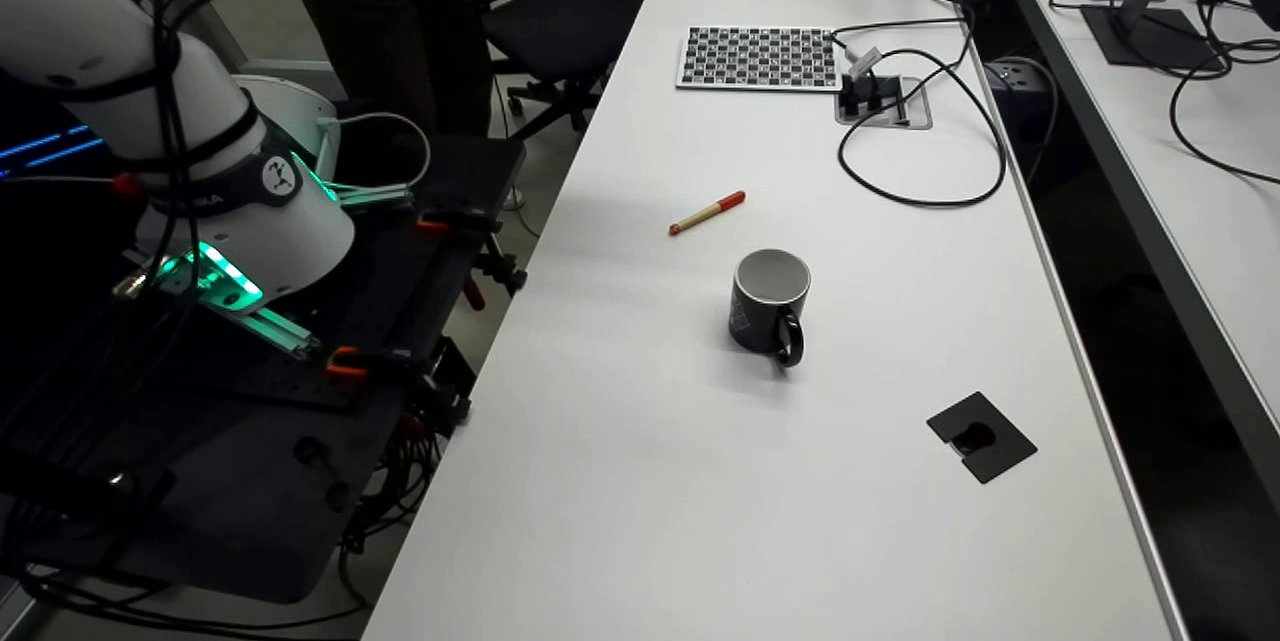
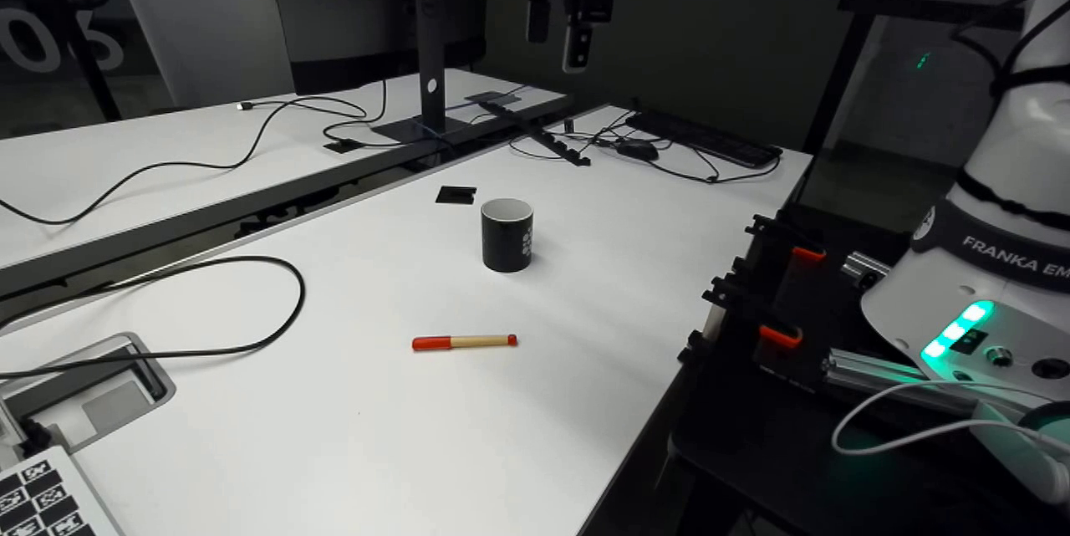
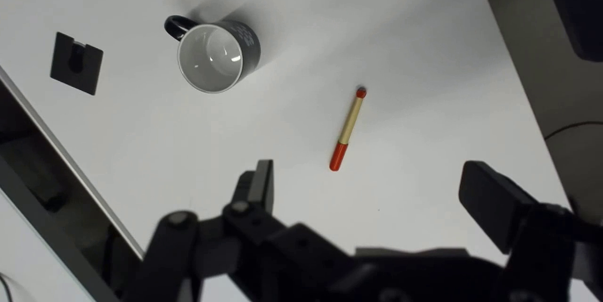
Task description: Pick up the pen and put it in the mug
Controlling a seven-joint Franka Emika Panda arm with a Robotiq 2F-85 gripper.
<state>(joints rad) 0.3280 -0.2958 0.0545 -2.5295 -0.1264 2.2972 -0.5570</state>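
Observation:
The pen [image 1: 708, 213] lies flat on the white table, with a tan body, a red cap and a small red end. It also shows in an exterior view [image 2: 468, 342] and in the wrist view [image 3: 349, 125]. The black mug [image 1: 768, 306] stands upright near the pen, with a pale inside and a side handle. It also shows in an exterior view [image 2: 506, 239] and in the wrist view [image 3: 212, 59]. My gripper [image 3: 368, 167] is open and empty, its fingers wide apart. It hangs high above the table [image 2: 557, 43], with the pen ahead of its fingertips in the wrist view.
A flat black square plate [image 1: 983, 436] lies on the table beyond the mug. A patterned keyboard-like panel [image 1: 760, 58], a socket box [image 1: 905, 111] and a looped black cable [image 1: 925, 204] lie towards one end. A gap runs along the table edge [image 1: 1060, 321].

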